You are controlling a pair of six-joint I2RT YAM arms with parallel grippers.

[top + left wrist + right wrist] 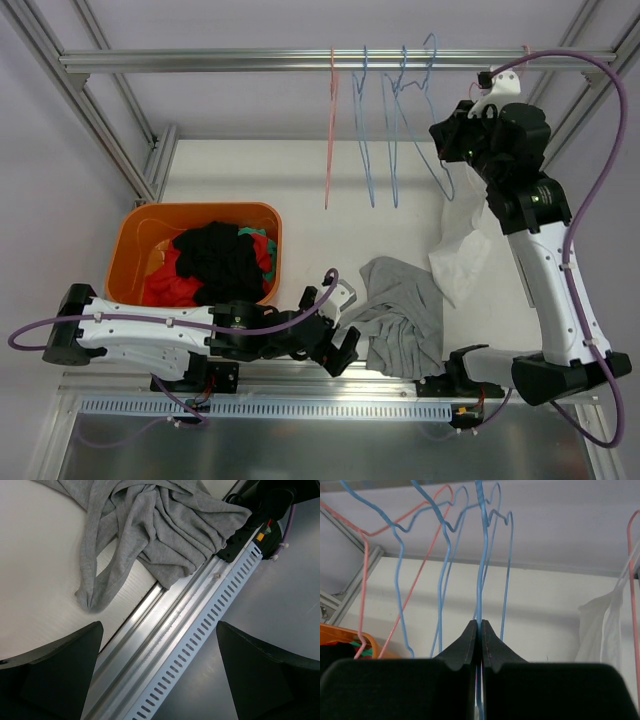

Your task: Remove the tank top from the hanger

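Up at one o'clock in the overhead view, the right end effector (480,626) is clenched on the wire of a blue hanger (481,555) that hangs from the rail (250,60). Toward five o'clock, the grey tank top (400,310) lies crumpled on the table (250,170) at its near edge, off any hanger. At its nine o'clock side the left end effector (159,630) sits low, released and holding nothing. A white garment (462,245) hangs beside the right arm.
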